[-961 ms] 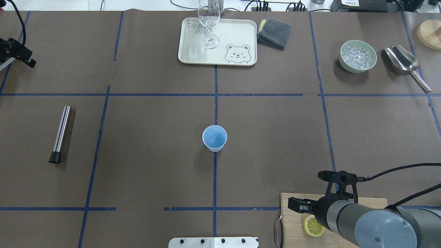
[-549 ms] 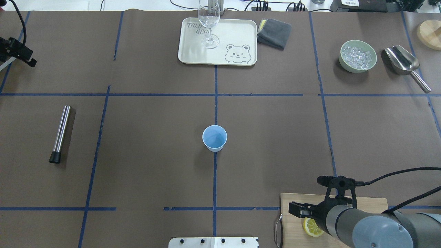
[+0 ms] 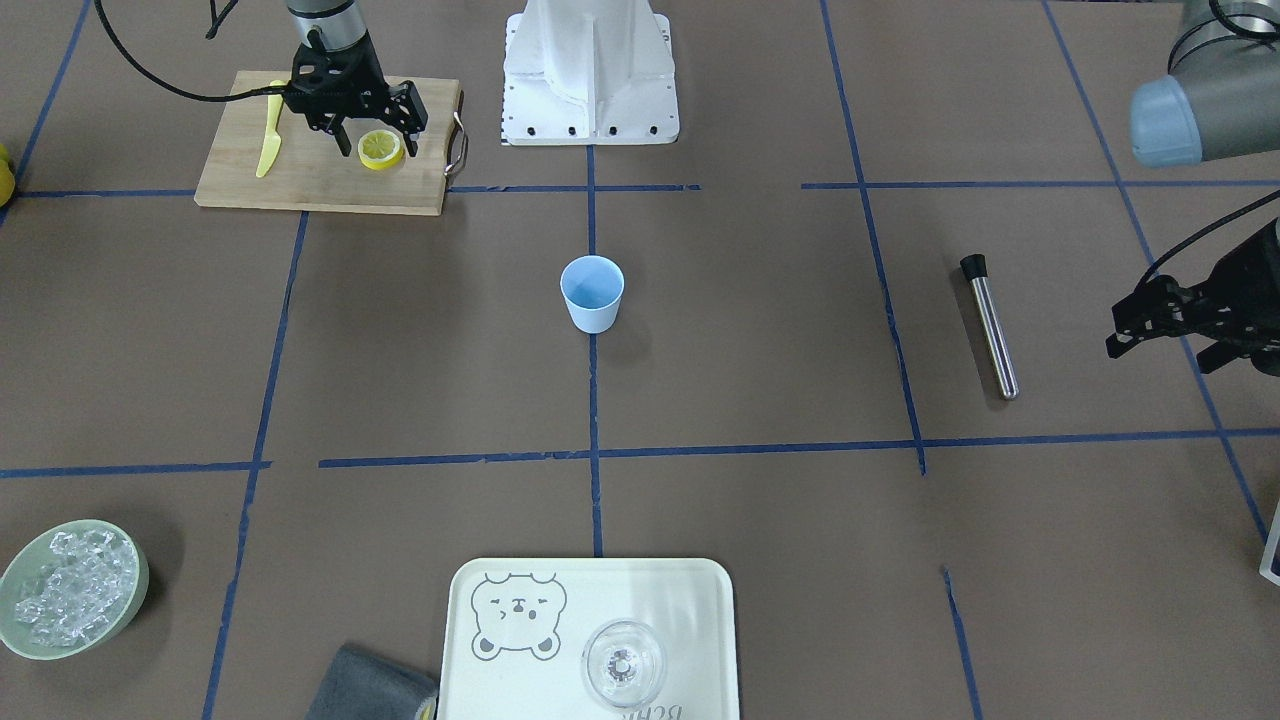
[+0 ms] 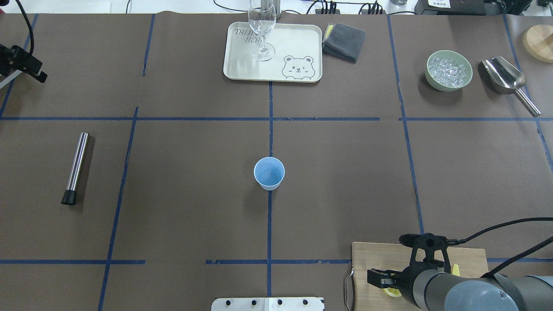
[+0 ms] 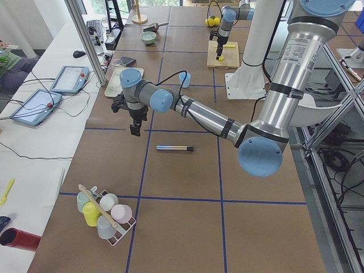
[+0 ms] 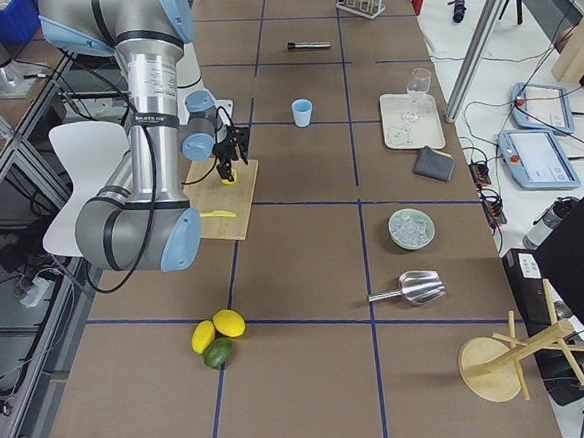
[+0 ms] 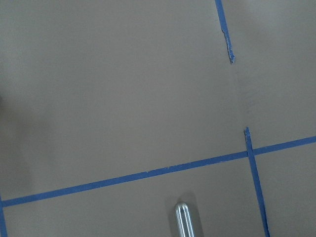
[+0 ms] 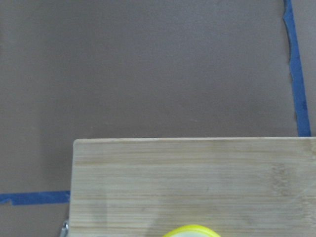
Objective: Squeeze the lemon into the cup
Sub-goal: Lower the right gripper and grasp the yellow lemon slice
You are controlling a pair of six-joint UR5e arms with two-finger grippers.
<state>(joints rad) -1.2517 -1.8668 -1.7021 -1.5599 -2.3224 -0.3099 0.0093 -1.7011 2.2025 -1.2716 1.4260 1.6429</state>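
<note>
In the front view, the right gripper [image 3: 377,130] is seen wide open and low over the wooden board [image 3: 300,175]. One finger is placed on each side of the lemon [image 3: 381,149]. Whether the lemon is touched cannot be told. The lemon is laid cut face up on the board, at about 11 o'clock from the cup [image 3: 592,292] and well apart from it. The cup is stood upright on the table. The left gripper [image 3: 1160,348] is seen at 3 o'clock from the cup, open, with nothing held, near a metal stick [image 3: 990,325].

In the overhead view, the lemon is found at about 5 o'clock from the cup, mostly hidden under the right gripper.

In the right wrist view, only a bit of yellow peel is seen at 6 o'clock, on the board.

In the left wrist view, brown table and blue tape are seen, with the round end of the metal stick at 6 o'clock.
</note>
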